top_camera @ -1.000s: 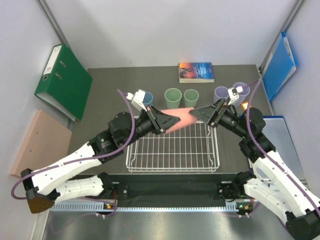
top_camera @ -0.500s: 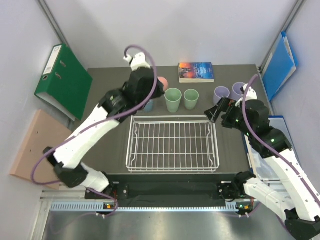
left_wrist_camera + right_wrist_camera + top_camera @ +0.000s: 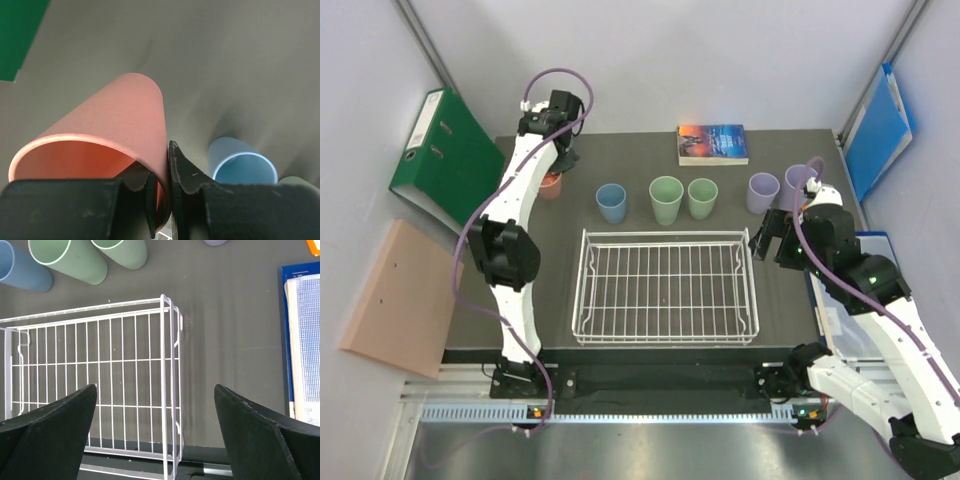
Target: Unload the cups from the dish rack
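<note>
My left gripper (image 3: pixel 169 150) is clamped on the rim of the salmon cup (image 3: pixel 120 120), pinching its wall from inside and outside, near the far left corner of the tabletop (image 3: pixel 560 260). Whether its base touches down I cannot tell. My right gripper (image 3: pixel 155 387) gapes wide, holding nothing, above the right end of the dish rack (image 3: pixel 665 285). The blue cup (image 3: pixel 611 202), two green cups (image 3: pixel 666 198) and two lavender cups (image 3: pixel 763 192) stand in a row between the rack and the far edge.
</note>
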`<state>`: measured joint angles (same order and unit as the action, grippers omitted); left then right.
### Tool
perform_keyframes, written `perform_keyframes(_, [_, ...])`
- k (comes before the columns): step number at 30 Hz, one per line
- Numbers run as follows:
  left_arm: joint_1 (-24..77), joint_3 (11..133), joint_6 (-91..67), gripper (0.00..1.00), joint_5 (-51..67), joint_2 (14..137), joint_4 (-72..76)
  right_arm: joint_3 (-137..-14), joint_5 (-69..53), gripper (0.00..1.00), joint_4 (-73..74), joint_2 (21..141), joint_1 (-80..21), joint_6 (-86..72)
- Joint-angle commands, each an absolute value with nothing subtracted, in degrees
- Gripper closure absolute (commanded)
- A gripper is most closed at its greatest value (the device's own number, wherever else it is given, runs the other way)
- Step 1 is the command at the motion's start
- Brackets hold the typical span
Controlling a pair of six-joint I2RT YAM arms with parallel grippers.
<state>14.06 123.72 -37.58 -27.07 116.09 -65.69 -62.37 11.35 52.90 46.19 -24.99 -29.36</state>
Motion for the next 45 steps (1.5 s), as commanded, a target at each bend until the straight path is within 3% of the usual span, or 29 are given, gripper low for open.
perform_keyframes(1, [13.89, 130.25, -35.51, 1.0, -19.26, 119.17, -67.59, -64.25, 13.45, 0.0, 53.96, 46.49, -25.05, -28.12])
perform_keyframes(13, [13.89, 119.54, -36.3, 1.0, -12.13, 121.82, -60.21, -62.84, 13.45, 0.0, 52.39, 49.04, -25.05, -28.12])
perform_keyframes(35, [13.89, 115.14, -37.35, 1.0, -8.35, 124.28, -58.62, -61.96, 13.36, 0.0, 50.8, 51.06, -25.05, -27.42])
perform_keyframes(37, [13.89, 115.22, -37.35, 0.92, -8.87, 124.19, -58.97, -61.79, 13.18, 0.0, 50.63, 51.24, -25.05, -27.16])
perform_keyframes(38, [13.89, 115.22, -37.35, 0.8, -9.14, 123.84, -58.97, -61.7, 12.92, 0.0, 50.45, 51.33, -25.14, -26.98])
perform_keyframes(45, [13.89, 118.2, -37.18, 0.43, -10.72, 123.05, -60.73, -61.08, 12.22, 0.01, 49.4, 51.68, -25.05, -26.11])
